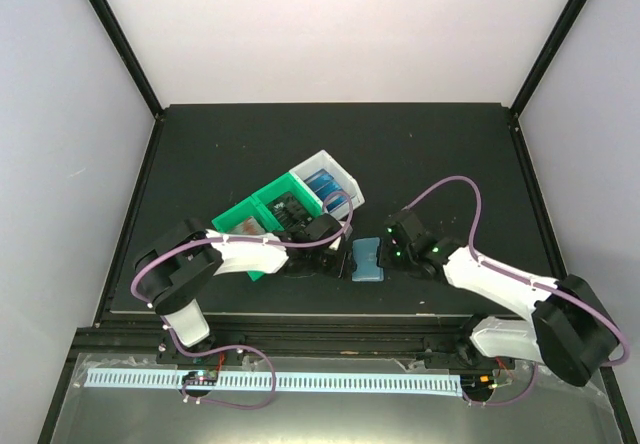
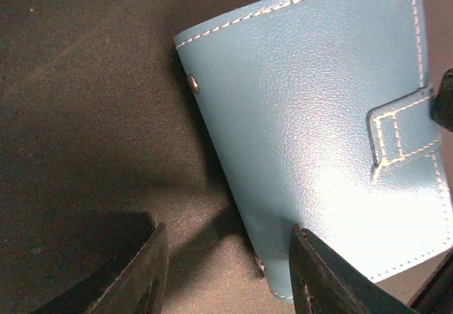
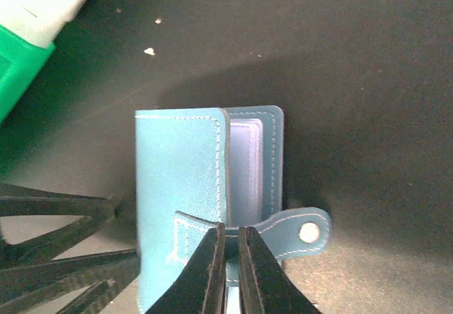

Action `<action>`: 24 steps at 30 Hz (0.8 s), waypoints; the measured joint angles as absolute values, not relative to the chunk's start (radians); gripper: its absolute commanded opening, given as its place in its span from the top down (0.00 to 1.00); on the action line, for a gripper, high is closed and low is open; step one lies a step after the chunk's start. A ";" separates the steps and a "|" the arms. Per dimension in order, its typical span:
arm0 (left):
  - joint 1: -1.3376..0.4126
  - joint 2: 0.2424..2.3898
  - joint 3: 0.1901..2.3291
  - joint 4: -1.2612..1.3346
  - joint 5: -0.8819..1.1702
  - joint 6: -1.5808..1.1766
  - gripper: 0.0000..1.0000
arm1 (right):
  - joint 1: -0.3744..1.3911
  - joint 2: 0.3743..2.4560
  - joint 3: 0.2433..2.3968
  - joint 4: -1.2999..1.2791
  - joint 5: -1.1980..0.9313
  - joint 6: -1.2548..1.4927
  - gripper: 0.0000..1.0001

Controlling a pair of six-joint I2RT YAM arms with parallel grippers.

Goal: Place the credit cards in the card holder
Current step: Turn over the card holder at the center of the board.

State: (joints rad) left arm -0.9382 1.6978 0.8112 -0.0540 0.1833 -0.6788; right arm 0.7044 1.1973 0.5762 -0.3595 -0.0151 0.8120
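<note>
The teal card holder point(image 1: 367, 259) lies on the black mat between my two grippers. In the right wrist view the card holder point(image 3: 180, 187) has its cover slightly lifted, with clear sleeves showing, and its snap tab point(image 3: 301, 230) is undone. My right gripper point(image 3: 231, 247) is shut just over the tab's strap. My left gripper point(image 2: 226, 271) is open, and the card holder point(image 2: 318, 130) has its near corner between the fingers. The right-hand finger point(image 2: 318, 278) lies against the leather. The credit cards sit in the bins: blue ones point(image 1: 322, 182), black ones point(image 1: 292, 210).
The green bin point(image 1: 240, 214) and the white bin point(image 1: 340, 176) stand just behind and to the left of the card holder, close to the left arm point(image 1: 250, 254). The bins' corner point(image 3: 28, 31) shows at the top left of the right wrist view.
</note>
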 measured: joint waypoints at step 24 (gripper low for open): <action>-0.938 1.740 0.848 -0.025 0.216 -0.782 0.49 | 0.704 1.387 0.594 -0.345 0.035 0.771 0.87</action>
